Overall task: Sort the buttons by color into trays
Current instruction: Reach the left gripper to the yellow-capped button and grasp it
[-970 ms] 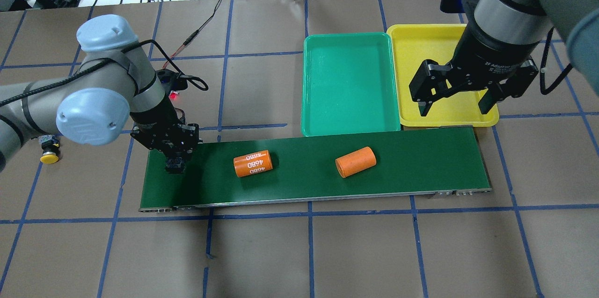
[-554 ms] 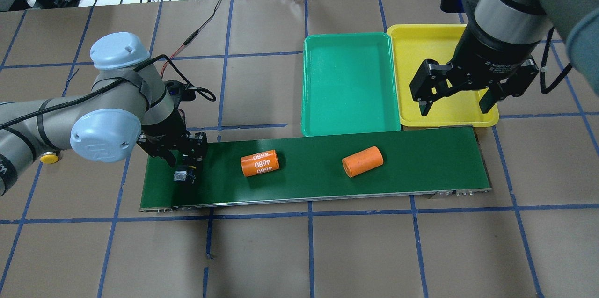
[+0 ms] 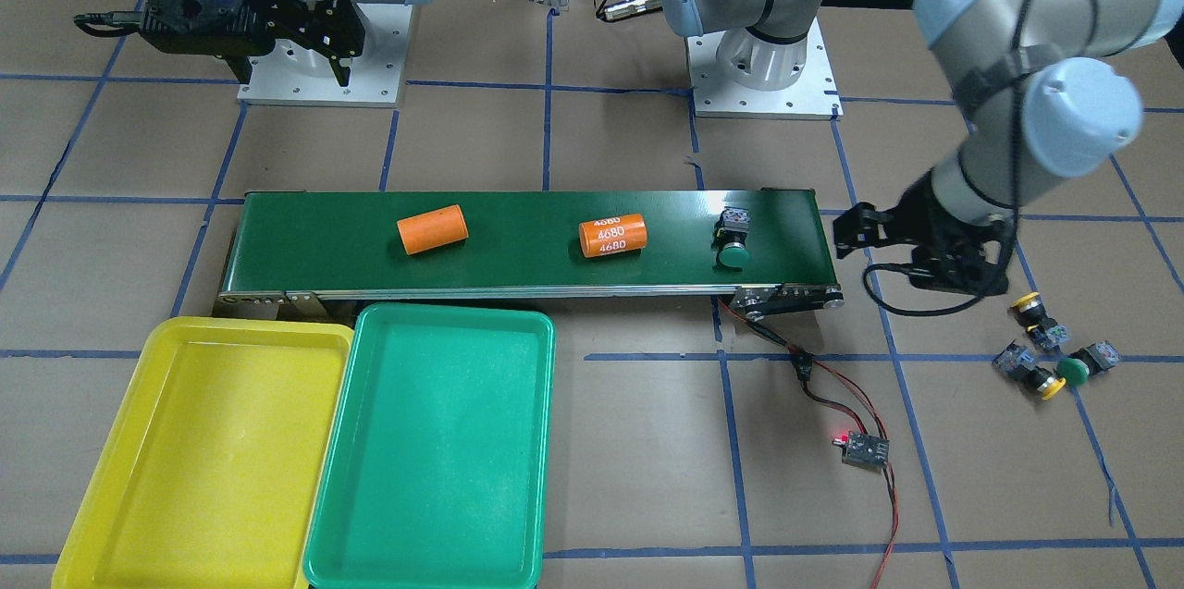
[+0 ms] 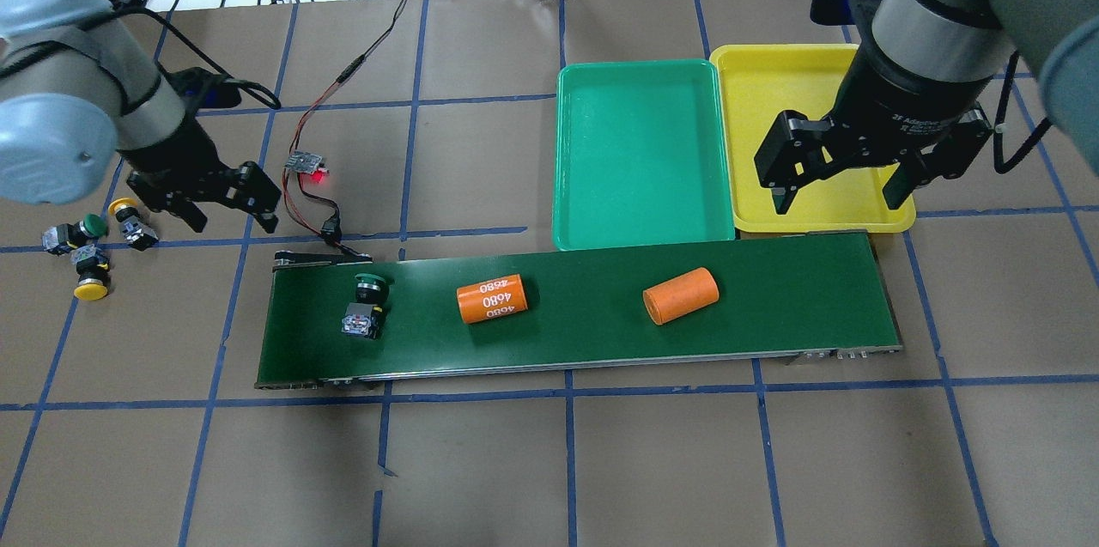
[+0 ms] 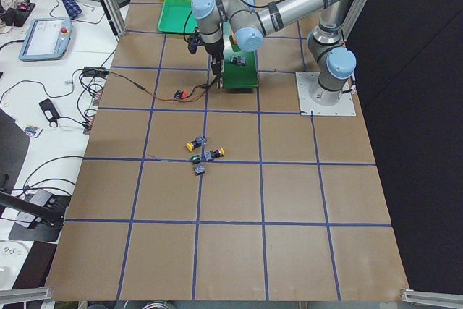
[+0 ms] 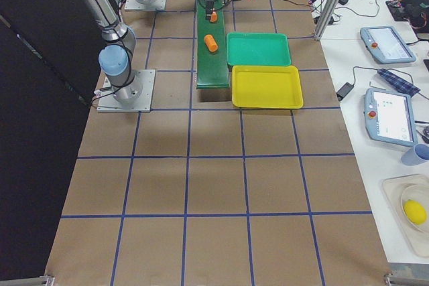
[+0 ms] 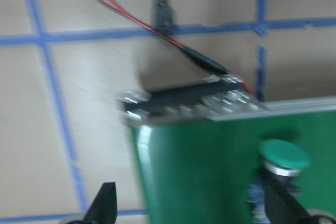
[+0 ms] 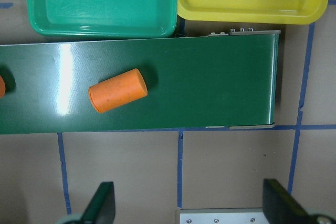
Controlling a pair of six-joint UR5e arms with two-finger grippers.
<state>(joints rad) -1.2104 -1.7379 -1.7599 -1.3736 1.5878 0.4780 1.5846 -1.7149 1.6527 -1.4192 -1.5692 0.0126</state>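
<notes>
Green button [image 4: 367, 303] is on the belt [image 4: 601, 341], riding toward the trays [image 4: 644, 240]. Left fingers [image 4: 262, 202] spread, empty, beside three buttons [image 4: 86, 259]. Right fingers [image 4: 775, 178] spread, empty, over belt end, ready to pick.

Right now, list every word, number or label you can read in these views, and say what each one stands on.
"4680", white, repeated, on the marked orange cylinder lying on the long dark-green conveyor belt.
"2F Adaptive", white, on the black body of the right gripper; what follows is unreadable.
Sticker on the green-capped push-button: too small to read.
Plain orange cylinder: no text.
</notes>
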